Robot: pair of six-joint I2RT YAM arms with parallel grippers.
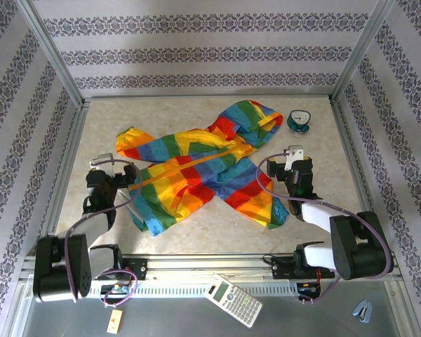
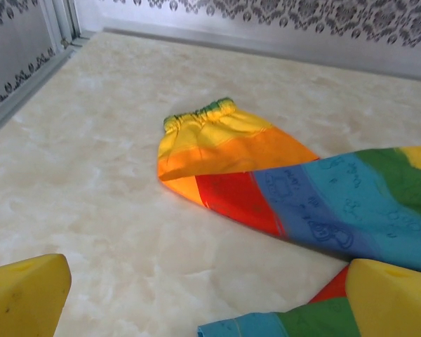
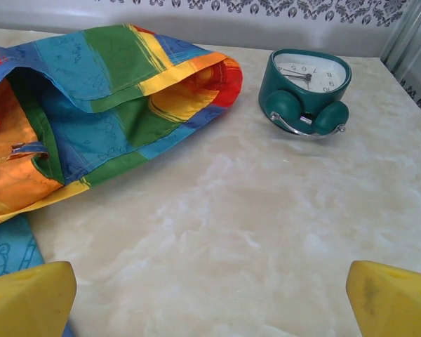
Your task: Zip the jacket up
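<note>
The rainbow-striped jacket (image 1: 196, 172) lies spread on the marbled table, hood (image 1: 249, 116) toward the back right, one sleeve reaching back left. Its front runs diagonally with an orange edge showing. My left gripper (image 1: 130, 175) sits at the jacket's left side, open, yellow fingers (image 2: 24, 298) wide apart over bare table; the sleeve cuff (image 2: 200, 116) lies ahead and the blue hem (image 2: 266, 326) between the fingers' reach. My right gripper (image 1: 292, 158) stands right of the jacket, open, with nothing between its fingers (image 3: 28, 298); the hood (image 3: 112, 91) is ahead to the left.
A small teal alarm clock (image 1: 299, 121) (image 3: 310, 90) lies on the table at the back right, near the hood. Patterned walls and a metal frame close in the table. A calculator (image 1: 233, 300) and a stapler (image 1: 362, 310) lie on the near ledge.
</note>
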